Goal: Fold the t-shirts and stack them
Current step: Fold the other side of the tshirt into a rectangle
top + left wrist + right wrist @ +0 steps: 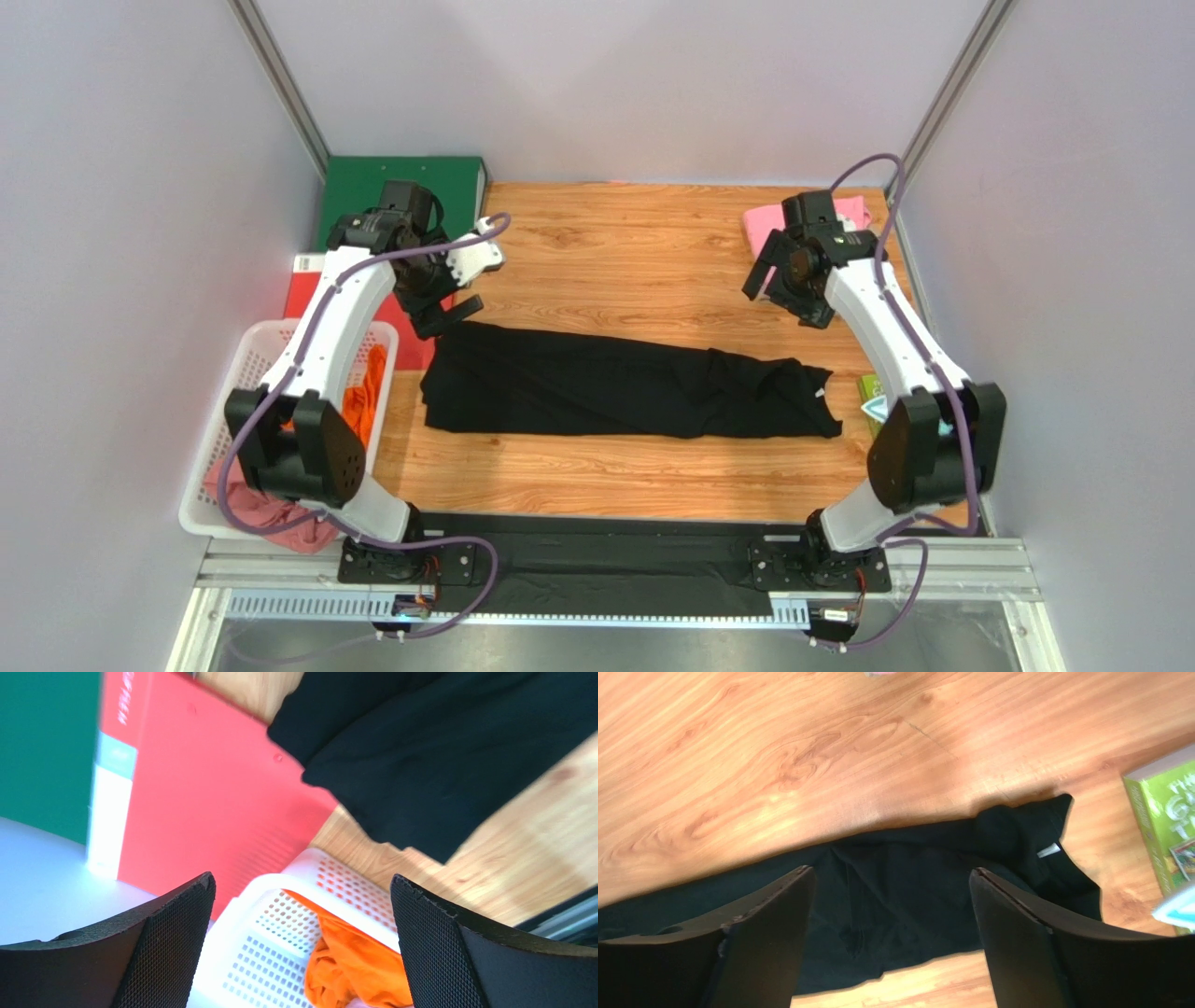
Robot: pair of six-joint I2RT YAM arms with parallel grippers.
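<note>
The left gripper [302, 885] is seen in its own wrist view with both fingers spread wide and nothing held between them; the right gripper [891, 875] is likewise parted and empty above the black t-shirt [913, 903]. In the overhead view the left gripper [456, 301] is placed just above the shirt's far left corner, and the right gripper [769, 273] is raised beyond its right end. The black t-shirt [617, 381] is laid out there as a long folded band across the wooden table [631, 252]. A small white label [1050, 850] at the shirt's right end is shown by the right wrist camera and from overhead, together with a green box [1165, 812] to the right of that end. The left wrist camera alone gives close detail to the left of the shirt: a red binder [203, 791], a green binder [42, 742] beyond it, and a white basket [267, 952] holding an orange t-shirt [351, 966]. A pink t-shirt [765, 221], beyond the black shirt's right end, is caught only from overhead.
</note>
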